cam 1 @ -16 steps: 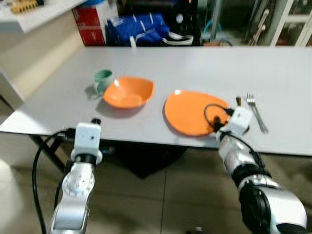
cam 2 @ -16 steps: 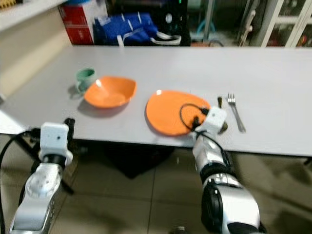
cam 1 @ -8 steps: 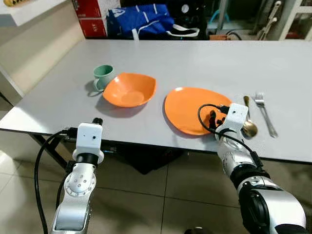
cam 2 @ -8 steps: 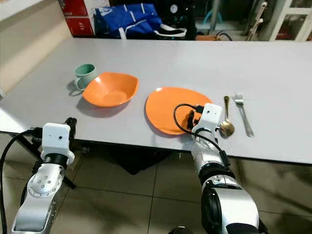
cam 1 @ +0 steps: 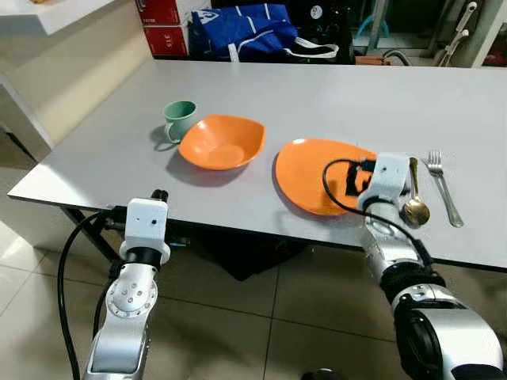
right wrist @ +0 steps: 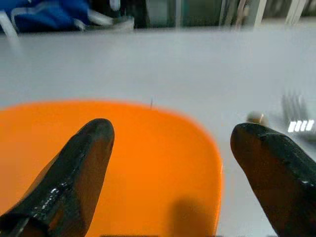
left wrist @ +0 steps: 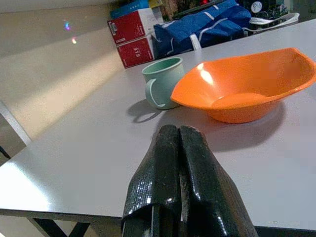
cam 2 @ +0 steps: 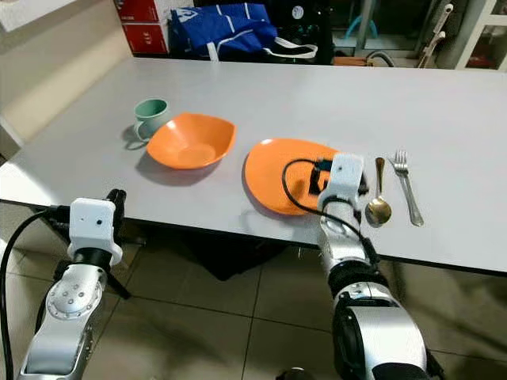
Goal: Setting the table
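Lifting off the gold spoon (cam 2: 379,207), the right gripper (right wrist: 173,163) is hovering spread wide over the orange plate (cam 1: 313,170), while the left gripper (left wrist: 180,163) is staying closed.

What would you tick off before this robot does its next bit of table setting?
1. Right gripper open, holding nothing: ok.
2. Left gripper shut, at the table's near edge: ok.
3. Orange plate flat on the table: ok.
4. Gold spoon and fork lie side by side right of the plate: ok.
5. Orange bowl and green mug upright, left of the plate: ok.
6. Knife present: cannot tell.
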`<state>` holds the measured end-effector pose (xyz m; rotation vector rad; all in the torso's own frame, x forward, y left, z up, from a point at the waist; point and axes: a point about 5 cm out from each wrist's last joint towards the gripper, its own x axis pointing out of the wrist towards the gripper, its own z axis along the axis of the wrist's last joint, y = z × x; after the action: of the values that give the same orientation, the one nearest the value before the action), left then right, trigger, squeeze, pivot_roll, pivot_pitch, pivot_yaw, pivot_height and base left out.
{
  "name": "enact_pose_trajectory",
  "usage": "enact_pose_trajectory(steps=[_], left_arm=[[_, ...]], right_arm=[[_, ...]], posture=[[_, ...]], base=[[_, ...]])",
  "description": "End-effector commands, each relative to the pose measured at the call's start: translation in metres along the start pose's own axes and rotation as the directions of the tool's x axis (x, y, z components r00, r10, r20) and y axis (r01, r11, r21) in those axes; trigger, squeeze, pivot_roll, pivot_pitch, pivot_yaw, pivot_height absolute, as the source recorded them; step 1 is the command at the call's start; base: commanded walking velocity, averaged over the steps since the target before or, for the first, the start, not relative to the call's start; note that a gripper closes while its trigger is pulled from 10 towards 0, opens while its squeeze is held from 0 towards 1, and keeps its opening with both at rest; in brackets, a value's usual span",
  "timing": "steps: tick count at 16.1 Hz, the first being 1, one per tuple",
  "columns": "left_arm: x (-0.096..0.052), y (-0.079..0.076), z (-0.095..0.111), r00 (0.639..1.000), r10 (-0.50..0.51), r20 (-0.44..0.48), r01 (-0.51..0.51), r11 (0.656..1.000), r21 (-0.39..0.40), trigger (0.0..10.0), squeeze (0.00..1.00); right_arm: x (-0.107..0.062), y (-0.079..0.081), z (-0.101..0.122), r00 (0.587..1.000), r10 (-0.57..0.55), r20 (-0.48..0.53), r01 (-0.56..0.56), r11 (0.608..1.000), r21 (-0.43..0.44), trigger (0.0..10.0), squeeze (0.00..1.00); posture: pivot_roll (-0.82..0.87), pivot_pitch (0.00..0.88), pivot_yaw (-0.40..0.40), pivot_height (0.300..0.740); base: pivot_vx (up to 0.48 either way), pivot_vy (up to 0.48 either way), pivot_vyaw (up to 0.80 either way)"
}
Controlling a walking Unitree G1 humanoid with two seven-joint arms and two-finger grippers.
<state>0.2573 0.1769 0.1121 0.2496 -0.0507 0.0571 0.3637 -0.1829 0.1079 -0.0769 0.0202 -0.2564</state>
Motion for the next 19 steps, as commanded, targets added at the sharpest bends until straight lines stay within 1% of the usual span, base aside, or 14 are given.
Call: enact_pose_trajectory(steps=[1,2,3,5,6,7,9,10,11,12,13,15,16,19], left_arm=[[0.001,0.0,0.0,1.0,0.001,0.007,-0.001,1.0,0.006,10.0,0.0],[0.001,-0.001,0.0,1.0,-0.001,0.009,0.001,1.0,0.006,10.0,0.0],[0.001,-0.001,0.002,1.0,-0.007,0.019,0.007,1.0,0.01,10.0,0.0],[0.003,-0.002,0.002,1.0,-0.01,0.025,0.01,1.0,0.012,10.0,0.0],[0.004,-0.002,0.002,1.0,-0.016,0.024,0.016,1.0,0.022,10.0,0.0],[0.005,-0.003,0.002,1.0,-0.021,0.02,0.02,0.999,0.036,10.0,0.0],[0.007,-0.005,0.0,0.999,-0.043,0.004,0.043,0.999,0.022,10.0,0.0],[0.007,-0.007,0.0,0.998,-0.058,0.007,0.058,0.998,0.009,10.0,0.0],[0.007,-0.009,-0.001,0.997,-0.073,0.0,0.073,0.997,-0.012,10.0,0.0],[0.007,-0.01,-0.001,0.997,-0.078,0.0,0.078,0.997,-0.013,10.0,0.0],[0.008,-0.015,0.001,0.994,-0.11,0.014,0.111,0.993,-0.031,10.0,0.0],[0.01,-0.017,0.004,0.993,-0.116,0.02,0.117,0.992,-0.039,10.0,0.0],[0.012,-0.013,0.006,0.994,-0.104,0.023,0.105,0.993,-0.047,10.0,0.0],[0.011,-0.011,0.006,0.995,-0.098,0.021,0.099,0.994,-0.047,10.0,0.0]], right_arm=[[0.0,-0.005,0.01,0.997,-0.024,0.079,0.028,0.999,-0.043,10.0,0.0],[0.0,-0.011,0.016,0.989,-0.049,0.137,0.059,0.996,-0.068,10.0,0.0],[-0.003,-0.021,0.034,0.959,-0.067,0.275,0.103,0.988,-0.118,10.0,0.0],[-0.01,-0.026,0.051,0.914,-0.035,0.405,0.117,0.977,-0.179,10.0,0.0],[-0.022,-0.035,0.058,0.88,0.003,0.474,0.122,0.965,-0.231,10.0,0.0],[-0.033,-0.041,0.059,0.856,0.044,0.515,0.123,0.95,-0.286,10.0,0.0],[-0.058,-0.051,0.047,0.845,0.124,0.52,0.105,0.915,-0.389,10.0,0.0],[-0.075,-0.056,0.035,0.854,0.159,0.495,0.092,0.891,-0.444,10.0,0.0],[-0.087,-0.06,0.023,0.873,0.163,0.459,0.077,0.885,-0.459,10.0,0.0],[-0.09,-0.061,0.021,0.88,0.157,0.449,0.075,0.886,-0.458,10.0,0.0],[-0.092,-0.055,0.011,0.906,0.132,0.402,0.06,0.9,-0.431,10.0,0.0],[-0.09,-0.05,0.009,0.918,0.12,0.378,0.048,0.913,-0.406,10.0,0.0],[-0.089,-0.042,0.009,0.921,0.133,0.367,0.021,0.921,-0.388,10.0,0.0],[-0.088,-0.034,0.009,0.925,0.141,0.352,0.001,0.927,-0.374,10.0,0.0]], posture=[[-0.1,0.0,0.077,0.74],[-0.1,0.0,0.077,0.74],[-0.11,0.0,0.075,0.74],[-0.11,0.0,0.075,0.74],[-0.13,0.0,0.07,0.74],[-0.14,0.0,0.069,0.74],[-0.15,0.0,0.068,0.74],[-0.16,0.0,0.069,0.74],[-0.16,0.0,0.07,0.74],[-0.17,0.0,0.076,0.74],[-0.18,0.0,0.084,0.74],[-0.18,0.0,0.086,0.74],[-0.17,0.0,0.086,0.74],[-0.16,0.0,0.086,0.74]], base=[[0.0,0.0,0.0],[0.0,0.0,0.0],[0.0,0.0,0.0],[0.0,0.0,0.0],[0.0,0.0,0.0],[0.0,0.0,0.0],[0.0,0.0,0.0],[0.0,0.0,0.0],[0.0,0.0,0.0],[0.0,0.0,0.0],[0.0,0.0,0.0],[0.0,0.0,0.0],[0.0,0.48,0.0],[0.0,0.48,0.0]])
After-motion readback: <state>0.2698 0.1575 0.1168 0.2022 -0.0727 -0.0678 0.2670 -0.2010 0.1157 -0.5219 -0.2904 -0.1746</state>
